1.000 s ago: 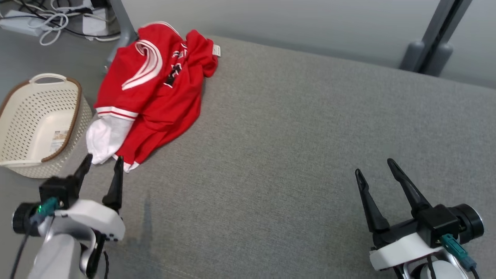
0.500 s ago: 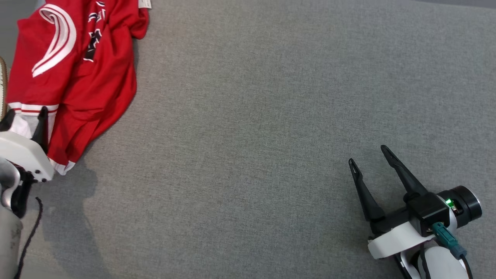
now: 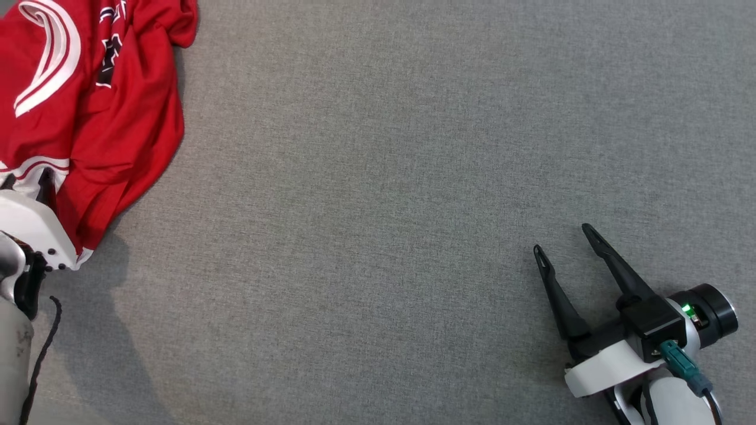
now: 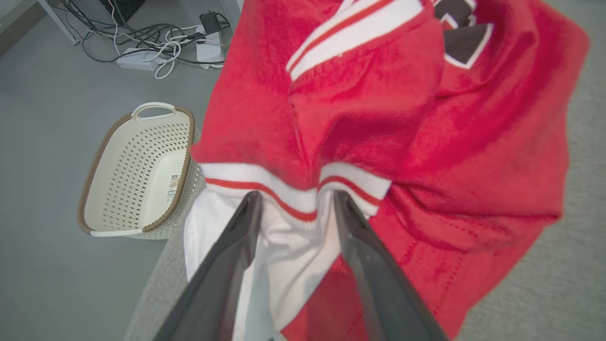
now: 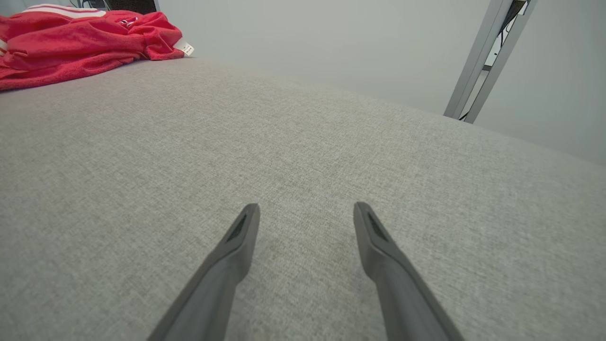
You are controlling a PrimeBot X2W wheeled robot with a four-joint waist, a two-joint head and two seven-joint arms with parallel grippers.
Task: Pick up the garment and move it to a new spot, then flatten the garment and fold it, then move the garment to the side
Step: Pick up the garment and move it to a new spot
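Note:
The garment point(image 3: 88, 118) is a crumpled red jersey with white stripes and a white sleeve, lying at the far left of the grey cushioned surface point(image 3: 378, 206). My left gripper point(image 3: 26, 180) is at its near edge. In the left wrist view its fingers point(image 4: 296, 199) stand apart, straddling a raised fold of the white sleeve and striped cuff of the garment point(image 4: 378, 118). My right gripper point(image 3: 563, 239) rests open over bare fabric at the lower right, far from the jersey. In the right wrist view the fingers point(image 5: 306, 207) hold nothing and the garment point(image 5: 71, 38) lies far off at the upper left.
A cream perforated basket point(image 4: 137, 170) with a brown rim sits on the floor beside the surface's left edge. Cables and a power strip point(image 4: 156, 42) lie further back on the floor. A metal post point(image 5: 483, 61) rises beyond the far right edge.
The head camera has swung, shifting the whole picture left and up. My left gripper has advanced from just short of the hem to over the white sleeve. The right gripper has moved lower.

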